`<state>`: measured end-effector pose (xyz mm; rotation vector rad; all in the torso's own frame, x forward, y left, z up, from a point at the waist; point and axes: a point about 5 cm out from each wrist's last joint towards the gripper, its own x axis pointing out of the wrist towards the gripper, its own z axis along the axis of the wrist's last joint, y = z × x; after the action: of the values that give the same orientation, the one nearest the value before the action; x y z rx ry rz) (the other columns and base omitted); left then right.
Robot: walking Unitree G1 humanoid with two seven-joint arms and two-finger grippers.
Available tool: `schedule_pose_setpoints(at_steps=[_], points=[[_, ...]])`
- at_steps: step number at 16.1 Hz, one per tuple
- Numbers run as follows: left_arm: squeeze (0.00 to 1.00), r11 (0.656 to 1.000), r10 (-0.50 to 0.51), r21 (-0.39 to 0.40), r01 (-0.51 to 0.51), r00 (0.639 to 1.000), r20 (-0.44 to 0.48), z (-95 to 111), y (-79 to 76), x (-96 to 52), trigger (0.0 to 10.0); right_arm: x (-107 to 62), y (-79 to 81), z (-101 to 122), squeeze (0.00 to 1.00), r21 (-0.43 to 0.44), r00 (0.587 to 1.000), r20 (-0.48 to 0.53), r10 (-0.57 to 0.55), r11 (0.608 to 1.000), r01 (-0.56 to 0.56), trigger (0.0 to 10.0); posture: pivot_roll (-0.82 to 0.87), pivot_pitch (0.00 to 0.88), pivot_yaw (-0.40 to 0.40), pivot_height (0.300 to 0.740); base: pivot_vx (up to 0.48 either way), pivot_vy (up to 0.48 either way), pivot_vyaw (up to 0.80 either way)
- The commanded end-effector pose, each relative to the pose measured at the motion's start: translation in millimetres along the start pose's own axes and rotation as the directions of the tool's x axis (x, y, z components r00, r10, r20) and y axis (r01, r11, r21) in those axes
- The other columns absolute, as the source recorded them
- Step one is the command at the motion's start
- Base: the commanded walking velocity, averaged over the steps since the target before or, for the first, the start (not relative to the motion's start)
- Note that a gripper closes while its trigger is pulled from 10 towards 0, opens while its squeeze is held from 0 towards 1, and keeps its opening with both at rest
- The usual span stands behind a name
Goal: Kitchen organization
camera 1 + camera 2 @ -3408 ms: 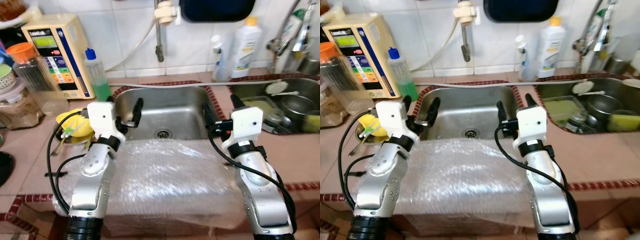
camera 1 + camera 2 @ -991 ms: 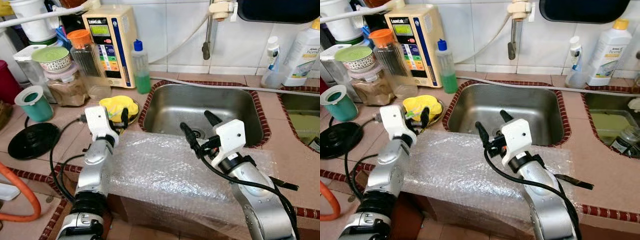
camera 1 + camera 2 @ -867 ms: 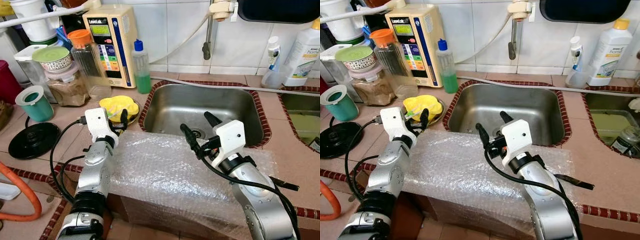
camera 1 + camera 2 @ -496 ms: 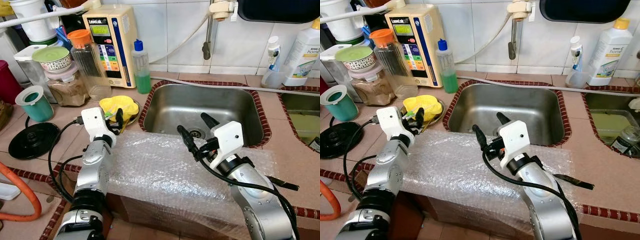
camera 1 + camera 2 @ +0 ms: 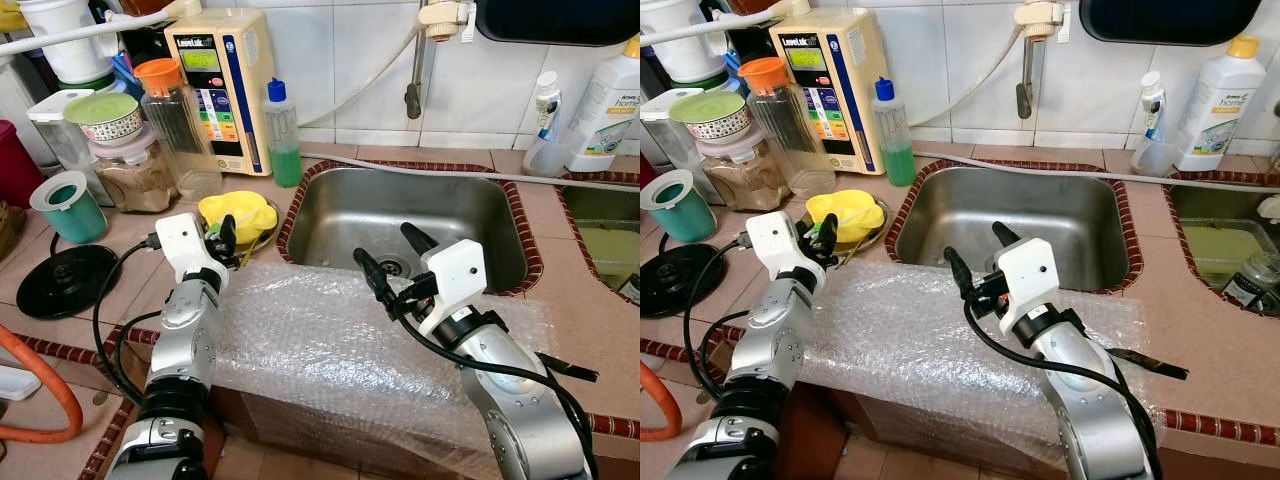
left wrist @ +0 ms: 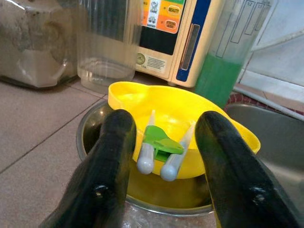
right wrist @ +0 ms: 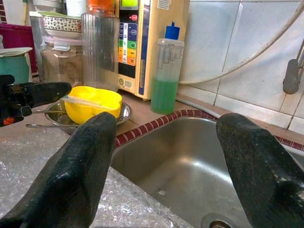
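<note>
Where bubble wrap (image 5: 340, 340) covers counter (image 5: 130, 250), sink (image 5: 420, 215) behind

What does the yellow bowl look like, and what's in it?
The yellow bowl looks like smooth plastic. It sits upright inside a shallow metal dish on the counter, left of the sink. Green-and-white tongs hang over its rim. The left gripper is open right in front of it, not touching.
</note>
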<state>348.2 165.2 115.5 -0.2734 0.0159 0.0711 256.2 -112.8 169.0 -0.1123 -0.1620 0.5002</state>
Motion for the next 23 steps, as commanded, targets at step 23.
schedule_pose_setpoints(at_steps=[23], points=[[0.0,0.992,-0.12,0.056,0.116,0.99,0.079,58.3,-19.9,-7.3,0.0,6.1,1.3,-6.2,0.0,-0.028,0.997,-0.022,0.07,0.997,-0.071,10.0,-0.05,0.0,0.121,0.74,0.0,0.0,0.0]])
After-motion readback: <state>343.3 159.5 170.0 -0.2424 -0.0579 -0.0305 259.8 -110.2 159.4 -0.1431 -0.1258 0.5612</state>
